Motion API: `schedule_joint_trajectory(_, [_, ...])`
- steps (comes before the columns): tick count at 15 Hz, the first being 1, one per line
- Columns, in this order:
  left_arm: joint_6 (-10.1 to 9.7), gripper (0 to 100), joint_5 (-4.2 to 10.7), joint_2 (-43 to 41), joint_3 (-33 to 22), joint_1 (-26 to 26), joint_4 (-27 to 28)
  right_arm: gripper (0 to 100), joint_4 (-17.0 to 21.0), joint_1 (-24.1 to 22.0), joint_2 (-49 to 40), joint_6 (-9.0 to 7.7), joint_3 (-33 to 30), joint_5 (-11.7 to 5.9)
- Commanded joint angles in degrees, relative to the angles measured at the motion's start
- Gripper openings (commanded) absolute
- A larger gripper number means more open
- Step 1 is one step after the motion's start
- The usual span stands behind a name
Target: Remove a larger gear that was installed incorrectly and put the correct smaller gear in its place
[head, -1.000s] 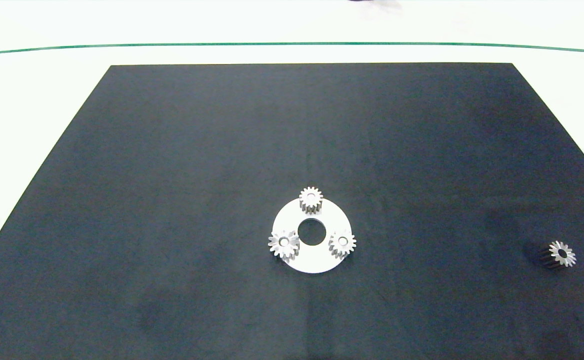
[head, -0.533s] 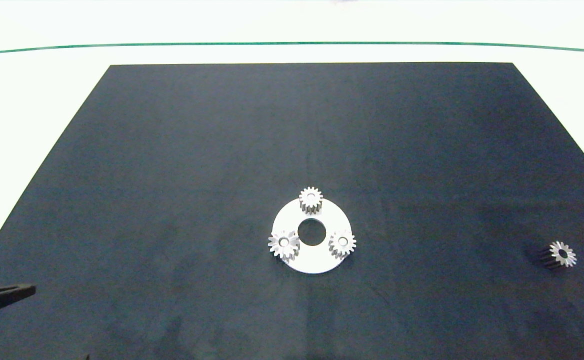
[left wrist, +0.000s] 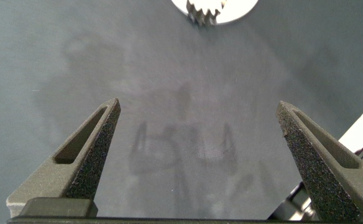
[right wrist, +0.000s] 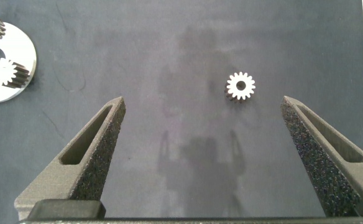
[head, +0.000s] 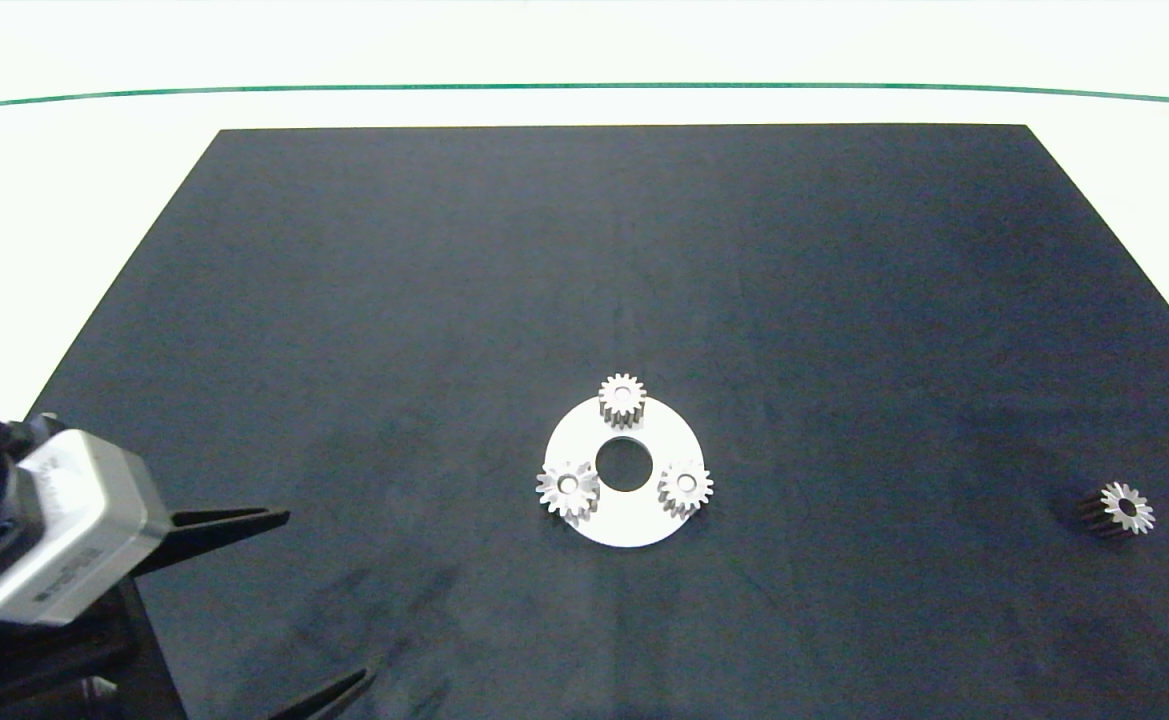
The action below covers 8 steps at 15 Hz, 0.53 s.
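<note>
A white disc plate (head: 628,525) lies on the black mat and carries three gears. The larger gear (head: 568,488), with long star-like teeth, sits on its left side. Two finer-toothed gears sit on it at the back (head: 622,398) and on the right (head: 685,487). The smaller gear (head: 1126,507) lies loose on the mat far to the right and also shows in the right wrist view (right wrist: 240,86). My left gripper (head: 328,595) hangs open at the lower left, well short of the plate, empty (left wrist: 198,104). My right gripper (right wrist: 203,99) is open above the mat near the loose gear.
The black mat (head: 584,250) covers most of the white table (head: 64,200), and a green line (head: 584,87) runs along the far side. The right wrist view shows part of the plate (right wrist: 21,50). The left wrist view shows the plate's edge (left wrist: 240,11) with a gear on it.
My left arm has come into the head view from the lower left and moved right toward the plate. The gears and the plate have not moved.
</note>
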Motion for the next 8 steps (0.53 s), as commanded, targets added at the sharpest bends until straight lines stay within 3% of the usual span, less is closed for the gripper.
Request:
schedule_joint_trajectory(1, [1.96, 100, 1.09, 7.88, -0.93, -0.81, -1.81, 100, 0.1, -0.08, -0.24, 0.02, 0.56, -0.06])
schedule_joint_trajectory(3, [3.81, 100, 2.93, 12.54, -1.11, -0.9, -8.23, 100, 0.19, -0.08, -0.24, 0.02, 0.82, -0.14])
schedule_joint_trajectory(5, [7.76, 100, 4.87, 16.58, -1.19, -0.9, -14.38, 100, 0.19, -0.08, -0.33, 0.02, 1.0, -0.14])
schedule_joint_trajectory(8, [8.46, 100, 6.1, 20.19, -2.16, -2.05, -15.7, 100, 0.19, -0.08, -0.42, 0.02, 1.08, -0.14])
